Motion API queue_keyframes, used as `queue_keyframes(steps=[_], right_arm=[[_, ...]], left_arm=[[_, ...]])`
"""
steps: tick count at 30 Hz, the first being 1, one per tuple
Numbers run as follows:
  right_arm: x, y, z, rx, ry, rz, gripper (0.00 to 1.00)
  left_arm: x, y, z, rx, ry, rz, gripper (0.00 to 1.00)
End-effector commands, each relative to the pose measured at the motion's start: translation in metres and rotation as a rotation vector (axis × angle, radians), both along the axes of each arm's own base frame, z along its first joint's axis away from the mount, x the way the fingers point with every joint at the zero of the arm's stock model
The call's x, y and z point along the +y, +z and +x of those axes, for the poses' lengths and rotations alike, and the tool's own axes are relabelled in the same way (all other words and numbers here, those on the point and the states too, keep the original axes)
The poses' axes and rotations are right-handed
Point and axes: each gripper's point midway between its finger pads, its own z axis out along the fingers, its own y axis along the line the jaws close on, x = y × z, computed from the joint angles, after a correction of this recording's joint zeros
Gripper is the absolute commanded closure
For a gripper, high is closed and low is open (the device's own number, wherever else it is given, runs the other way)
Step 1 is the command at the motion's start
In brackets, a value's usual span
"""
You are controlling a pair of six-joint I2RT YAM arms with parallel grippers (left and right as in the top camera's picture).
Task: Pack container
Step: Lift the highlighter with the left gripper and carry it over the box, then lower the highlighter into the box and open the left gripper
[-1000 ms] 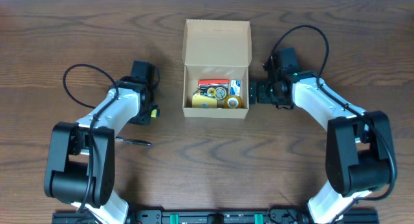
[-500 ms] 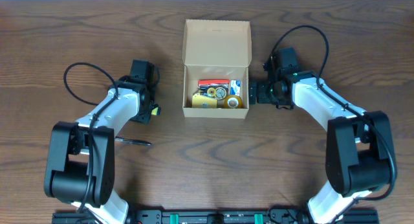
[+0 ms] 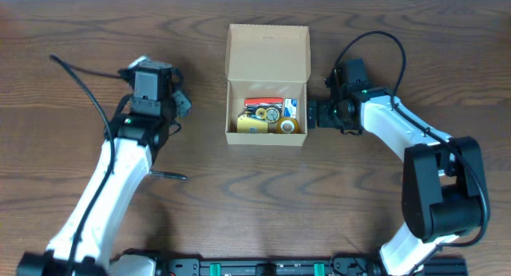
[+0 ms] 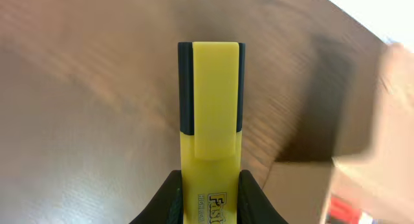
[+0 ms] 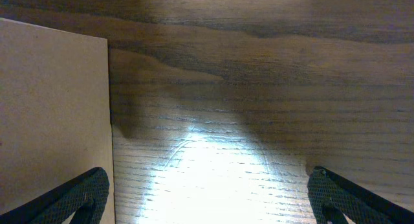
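Note:
The container (image 3: 267,51) is a tan cardboard box at the table's far middle, with its lid flap open toward the back. Inside lie a red item, yellow rolls and other small stationery. My left gripper (image 4: 211,199) is shut on a yellow highlighter (image 4: 211,114) with a dark cap band, held above the wood left of the container (image 4: 304,191). From overhead the left gripper (image 3: 180,102) hangs left of the box. My right gripper (image 3: 313,114) stands open beside the box's right wall (image 5: 52,107), the right gripper (image 5: 207,201) holding nothing.
A dark pen (image 3: 165,175) lies on the wooden table in front of the left arm. Cables loop behind both arms. The table's far edge runs just behind the box lid.
My left gripper has closed on the highlighter and the arm has lifted and swung up off the table. The right arm has not moved.

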Motion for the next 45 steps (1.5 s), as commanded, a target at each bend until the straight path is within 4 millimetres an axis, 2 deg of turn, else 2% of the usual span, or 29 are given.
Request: queue_keyframes(steps=[1, 4, 8, 12, 17, 21, 24, 29, 36, 45], right_arm=[[0.004, -0.001, -0.002, 0.004, 0.022, 0.006, 0.01], [0.004, -0.001, -0.002, 0.004, 0.022, 0.007, 0.01], [0.004, -0.001, -0.002, 0.004, 0.022, 0.007, 0.01], [0.004, -0.001, -0.002, 0.004, 0.022, 0.006, 0.01], [0.004, -0.001, -0.002, 0.004, 0.022, 0.006, 0.01], [0.004, -0.001, -0.002, 0.004, 0.022, 0.007, 0.01], [0.004, -0.001, -0.002, 0.004, 0.022, 0.007, 0.01], [0.004, -0.001, -0.002, 0.004, 0.022, 0.007, 0.01], [0.004, -0.001, -0.002, 0.004, 0.022, 0.007, 0.01], [0.004, -0.001, -0.002, 0.004, 0.022, 0.007, 0.01]], left_arm=[[-0.028, 0.021, 0.005, -0.06, -0.395, 0.261, 0.94], [-0.051, 0.038, 0.015, -0.119, -0.61, 0.409, 0.94], [-0.074, 0.055, 0.034, -0.173, -0.769, 0.546, 0.94], [-0.118, 0.067, 0.052, -0.25, -1.087, 0.733, 0.95], [-0.162, 0.063, 0.062, -0.312, -1.419, 0.93, 0.94], [-0.186, 0.045, 0.067, -0.322, -1.568, 1.004, 0.94], [-0.196, 0.025, 0.065, -0.29, -1.613, 0.984, 0.94], [-0.207, -0.013, 0.044, -0.202, -1.73, 0.883, 0.94], [-0.206, -0.032, 0.03, -0.131, -1.784, 0.828, 0.94], [-0.208, -0.059, 0.03, -0.089, -1.83, 0.809, 0.94]])
